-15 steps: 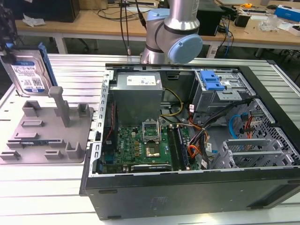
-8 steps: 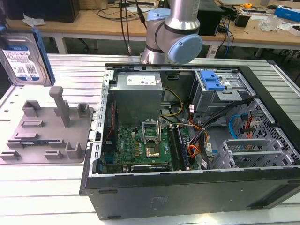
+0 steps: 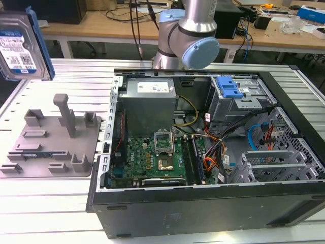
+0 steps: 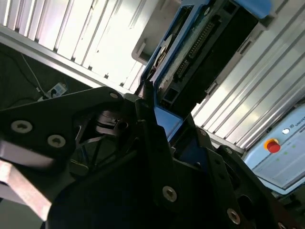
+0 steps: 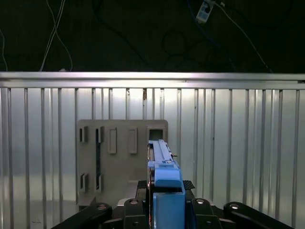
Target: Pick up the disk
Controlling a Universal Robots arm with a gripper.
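The disk [image 3: 21,50], a silver drive with a white-and-blue label and blue side rails, hangs in the air at the exterior view's upper left, above the grey fixture [image 3: 51,147]. In the first wrist view the disk [image 5: 162,160] appears edge-on with its blue rail toward the camera. My gripper [image 5: 167,207] is shut on it, with a black finger on each side. The second wrist view has the disk [image 4: 200,43] sticking out past my gripper [image 4: 159,117], its connector end and dark underside showing.
The grey fixture [image 5: 121,162] with upright posts lies on the ribbed metal table [image 3: 56,203] below the disk. An open computer case [image 3: 203,152] with motherboard, cables and a blue drive-bay latch [image 3: 228,87] fills the exterior view's right. The arm's base [image 3: 185,35] stands behind the case.
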